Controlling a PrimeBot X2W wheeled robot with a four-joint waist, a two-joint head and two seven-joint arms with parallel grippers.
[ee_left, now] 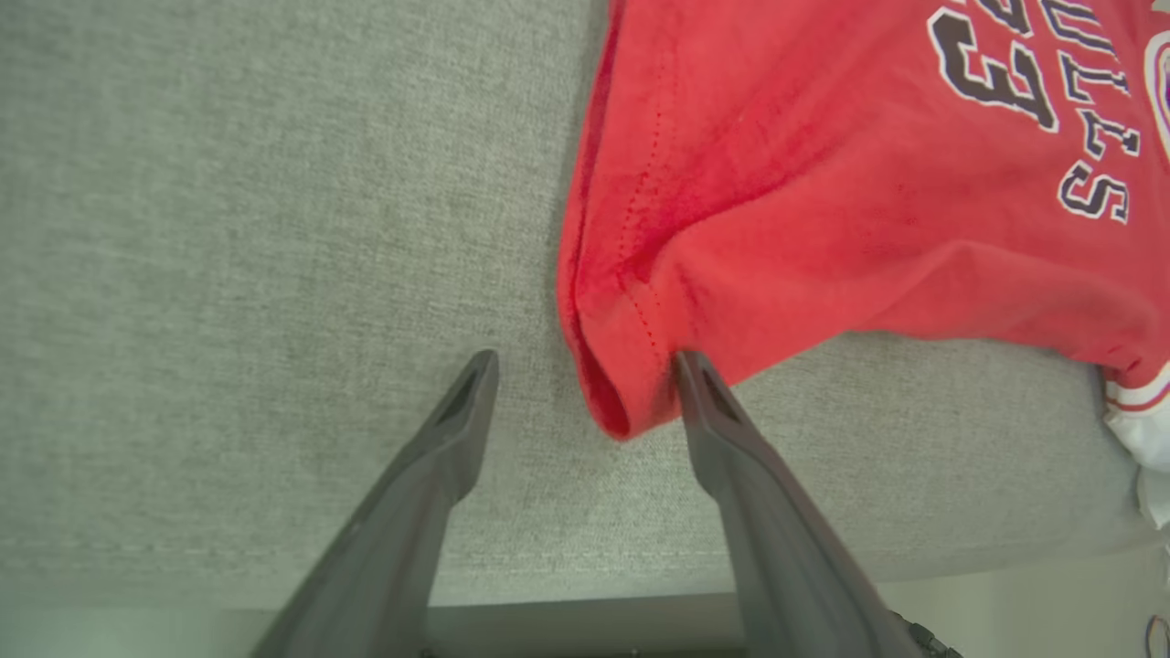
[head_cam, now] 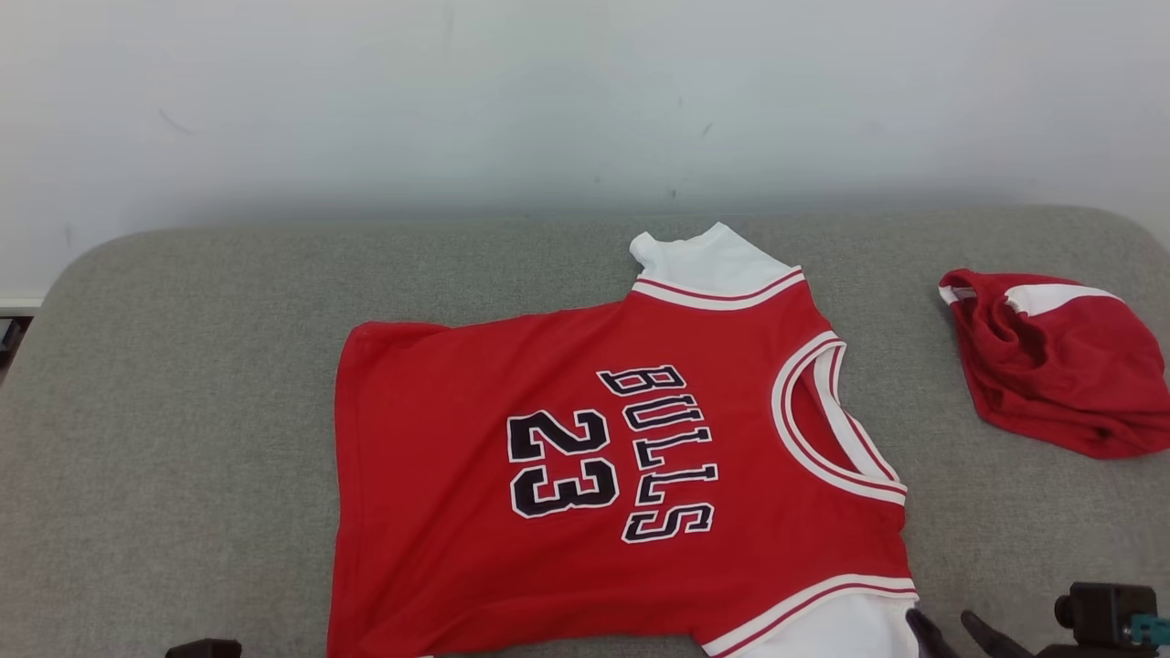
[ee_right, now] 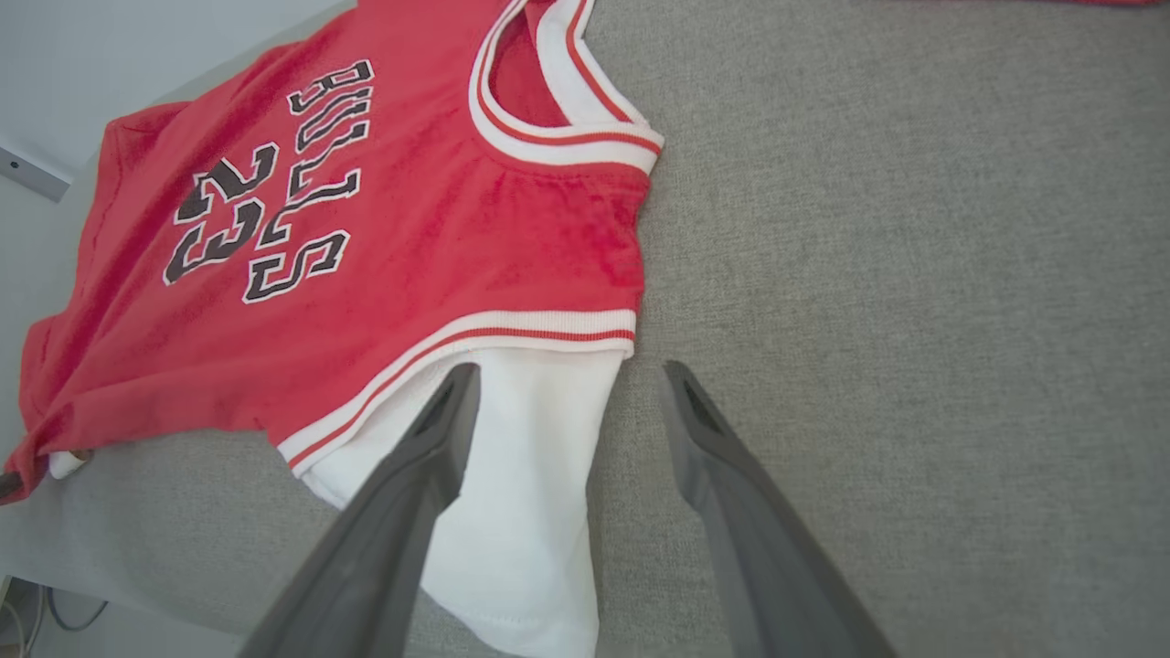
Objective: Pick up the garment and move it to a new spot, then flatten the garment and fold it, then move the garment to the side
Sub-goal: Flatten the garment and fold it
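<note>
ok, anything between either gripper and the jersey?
Nothing visible. The open left gripper straddles the red hem corner of the jersey on the grey cushion; the open right gripper sits at its white sleeve. A second red garment lies apart, off to the robot's right.

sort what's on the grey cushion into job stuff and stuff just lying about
For the job: red Bulls jersey, laid out; left fingers, open at its hem corner; right fingers, open by its white sleeve.
Lying about: crumpled red garment, apart at the right.
</note>
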